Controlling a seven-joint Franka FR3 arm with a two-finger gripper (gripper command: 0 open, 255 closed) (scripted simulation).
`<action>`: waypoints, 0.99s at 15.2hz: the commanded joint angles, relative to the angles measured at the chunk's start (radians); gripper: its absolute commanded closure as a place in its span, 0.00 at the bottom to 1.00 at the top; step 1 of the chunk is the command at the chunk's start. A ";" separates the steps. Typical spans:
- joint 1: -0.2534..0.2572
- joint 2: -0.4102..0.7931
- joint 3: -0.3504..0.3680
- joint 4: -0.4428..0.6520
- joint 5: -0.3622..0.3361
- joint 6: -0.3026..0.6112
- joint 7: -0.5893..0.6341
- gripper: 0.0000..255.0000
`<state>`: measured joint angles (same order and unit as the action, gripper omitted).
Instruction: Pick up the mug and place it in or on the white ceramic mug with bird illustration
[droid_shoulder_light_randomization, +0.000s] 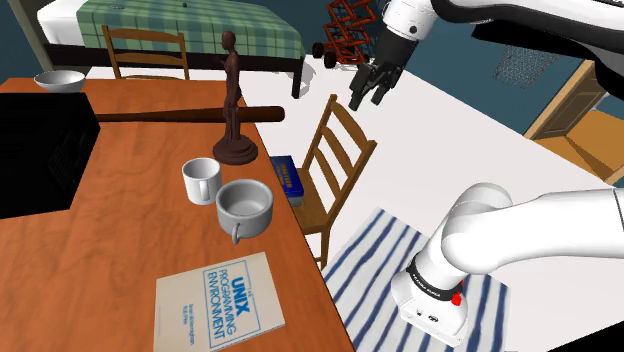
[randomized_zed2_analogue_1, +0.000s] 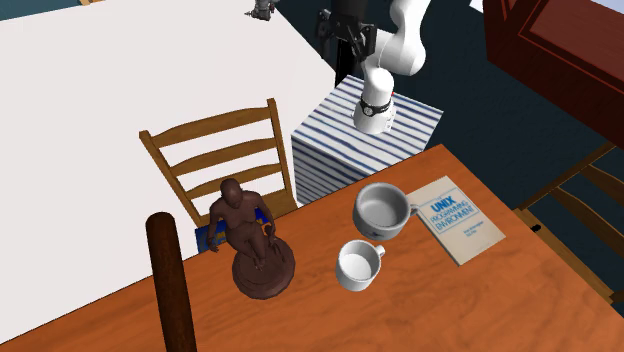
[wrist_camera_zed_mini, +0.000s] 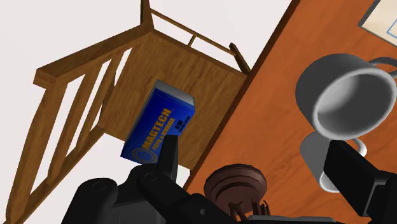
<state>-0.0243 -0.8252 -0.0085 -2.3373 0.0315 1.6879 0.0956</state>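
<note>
Gripper (droid_shoulder_light_randomization: 368, 88): fingers apart, empty.
Risk: small mug (droid_shoulder_light_randomization: 200, 180) just beside wide mug (droid_shoulder_light_randomization: 245, 205); descending fingers may knock either.

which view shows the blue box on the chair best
Wrist view: the blue box lies label-up on the chair seat, nearly whole. Shoulder view shows it foreshortened; in the second exterior view the statue hides most of it.

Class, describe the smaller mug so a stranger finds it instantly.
Start at the wooden table. Between the dark figurine and the UNIX book stand two pale mugs. It is the narrower mug, whiter and nearest the figurine, not the wide greyish mug.
</note>
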 joint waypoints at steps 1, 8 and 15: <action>0.000 0.000 0.000 0.000 0.000 0.000 0.000 0.00; 0.024 0.196 0.078 0.002 0.032 0.184 0.069 0.00; 0.039 0.429 0.151 0.068 0.034 0.341 0.142 0.00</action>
<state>0.0126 -0.4329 0.1303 -2.2807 0.0663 2.0047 0.2244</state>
